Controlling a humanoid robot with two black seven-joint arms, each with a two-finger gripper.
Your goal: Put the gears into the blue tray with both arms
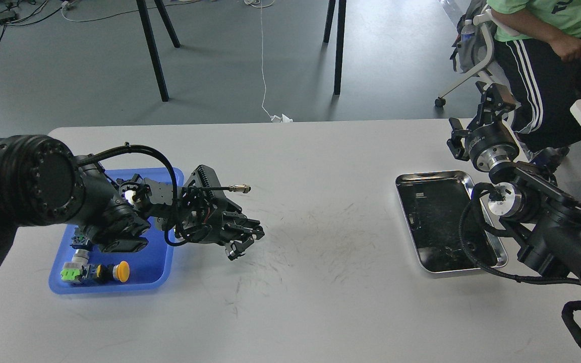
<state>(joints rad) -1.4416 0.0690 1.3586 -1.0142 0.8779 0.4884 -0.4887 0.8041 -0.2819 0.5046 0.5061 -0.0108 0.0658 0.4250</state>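
The blue tray (114, 288) lies at the table's left, partly hidden by my left arm. My left gripper (248, 239) hovers just above the tabletop, right of the tray, fingers drawn together. A tiny dark round gear (259, 234) sits at the fingertips, small and hard to make out. My right gripper (492, 101) is raised over the table's far right edge, behind the silver tray. It is seen from the side, with its fingers spread open.
Colourful push-buttons, one yellow (122, 270) and one green (70, 274), lie in the blue tray's near end. A shiny silver tray (434, 174) lies at the right, under my right arm. A seated person (547, 45) is beyond the table's right corner.
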